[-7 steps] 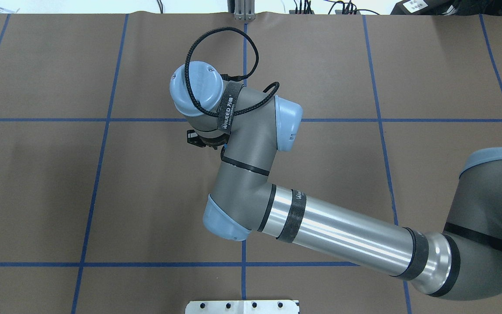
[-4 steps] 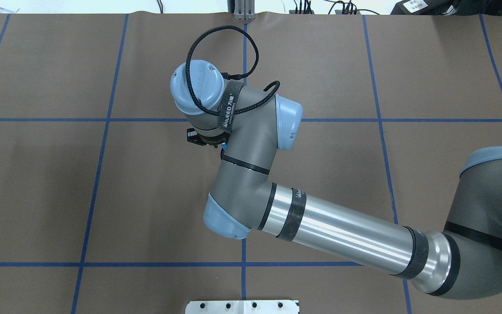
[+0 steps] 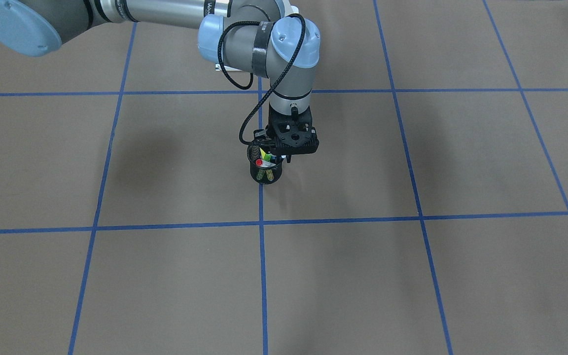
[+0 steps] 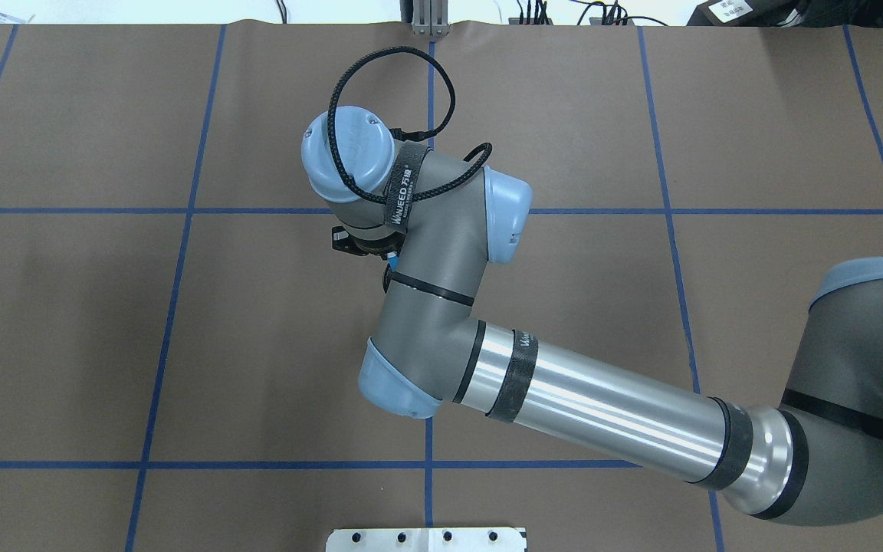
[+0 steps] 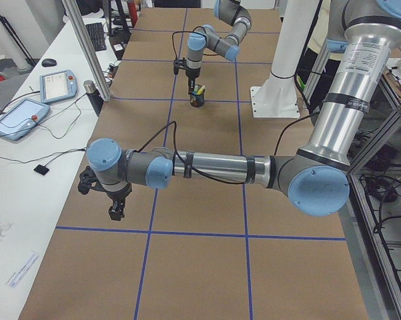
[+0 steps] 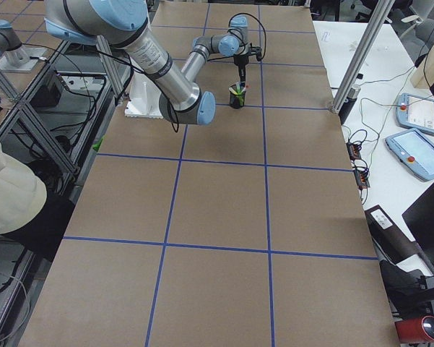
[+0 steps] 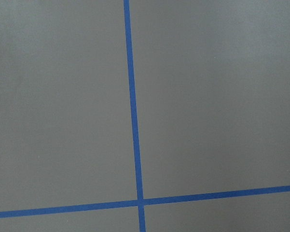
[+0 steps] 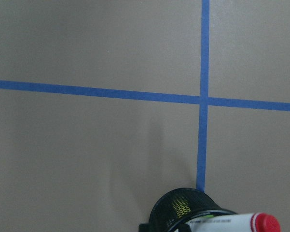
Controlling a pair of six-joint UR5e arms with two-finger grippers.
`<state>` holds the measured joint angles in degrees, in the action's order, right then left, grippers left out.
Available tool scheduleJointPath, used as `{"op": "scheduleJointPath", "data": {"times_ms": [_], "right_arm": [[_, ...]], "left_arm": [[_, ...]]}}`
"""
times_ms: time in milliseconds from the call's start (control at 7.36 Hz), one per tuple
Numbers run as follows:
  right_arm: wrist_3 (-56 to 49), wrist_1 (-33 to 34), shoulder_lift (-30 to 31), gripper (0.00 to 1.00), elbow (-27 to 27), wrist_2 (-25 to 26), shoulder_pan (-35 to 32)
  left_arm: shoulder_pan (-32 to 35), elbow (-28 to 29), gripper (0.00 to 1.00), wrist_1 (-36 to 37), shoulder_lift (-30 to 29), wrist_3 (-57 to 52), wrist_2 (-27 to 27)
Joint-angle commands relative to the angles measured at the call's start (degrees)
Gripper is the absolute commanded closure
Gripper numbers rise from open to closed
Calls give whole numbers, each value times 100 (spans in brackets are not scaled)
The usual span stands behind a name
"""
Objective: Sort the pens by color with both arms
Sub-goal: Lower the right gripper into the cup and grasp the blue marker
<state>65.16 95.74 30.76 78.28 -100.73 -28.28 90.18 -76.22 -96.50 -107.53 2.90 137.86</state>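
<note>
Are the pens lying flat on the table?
No, the pens stand inside the black mesh cup, poking out of its top.

Four pens [image 3: 263, 157], one mesh cup [image 3: 266, 176], two arms [image 5: 213, 167]

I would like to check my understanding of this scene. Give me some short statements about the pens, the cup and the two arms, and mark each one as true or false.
1. The pens stand inside the black mesh cup. True.
2. The cup lies on its side. False: it stands upright.
3. The right end effector hangs just above the cup. True.
4. The left end effector is beside the cup. False: it is far from it, over another part of the table.
5. The cup stands on a blue tape line. True.
</note>
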Motion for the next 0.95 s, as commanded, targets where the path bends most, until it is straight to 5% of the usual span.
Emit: {"op": "scheduleJointPath", "data": {"times_ms": [0,408,816], "right_arm": [[-13,-90,0,94,3,-8,-2],[-30,-39,-9,98,204,-79,-124],[-126,786,53,100,1108,-675,-642]], "left_arm": [[0,2,1,0,-5,0,-5],[0,10,1,0,-13,0,-5],[-9,10,1,0,-22,0,-5]]}}
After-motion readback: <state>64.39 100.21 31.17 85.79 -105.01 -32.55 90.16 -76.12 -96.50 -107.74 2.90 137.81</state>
